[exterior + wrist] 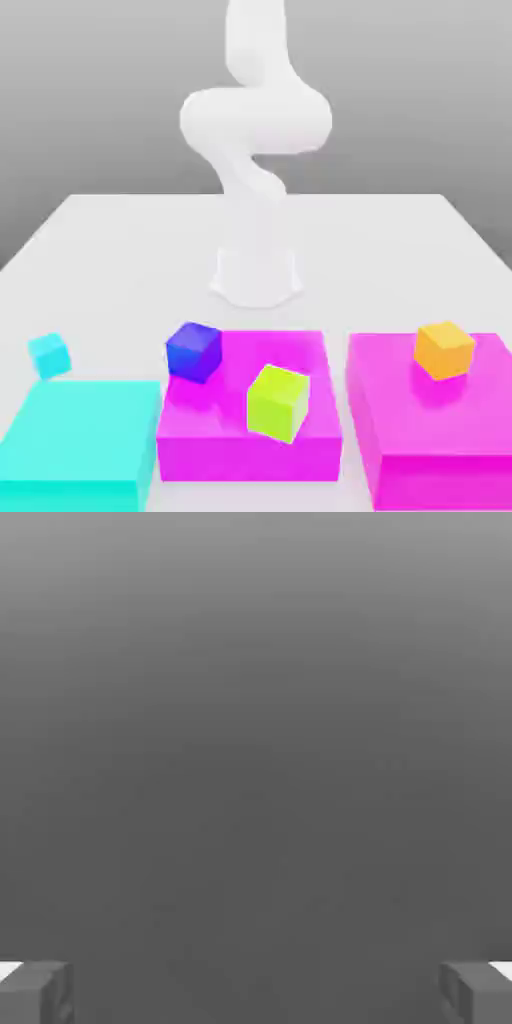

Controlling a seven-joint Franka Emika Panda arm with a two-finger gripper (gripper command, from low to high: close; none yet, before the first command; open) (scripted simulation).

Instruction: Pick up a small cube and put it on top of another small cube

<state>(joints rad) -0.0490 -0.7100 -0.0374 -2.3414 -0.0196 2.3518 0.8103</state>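
A white counter [120,230] under a grey backdrop carries the arm [255,150], whose base stands behind the middle magenta block [250,430]. On that block sit a blue cube [193,351] at its far corner toward the exterior view's left and a lime cube [278,402] near its front. The small cube [49,355], cyan, lies on the counter well apart from this block, just behind the flat cyan block [80,440]. An orange cube [445,349] tops the other magenta block [435,415]. In the hand view the fingertips [35,992] stand wide apart, jaws released, grasping nothing.
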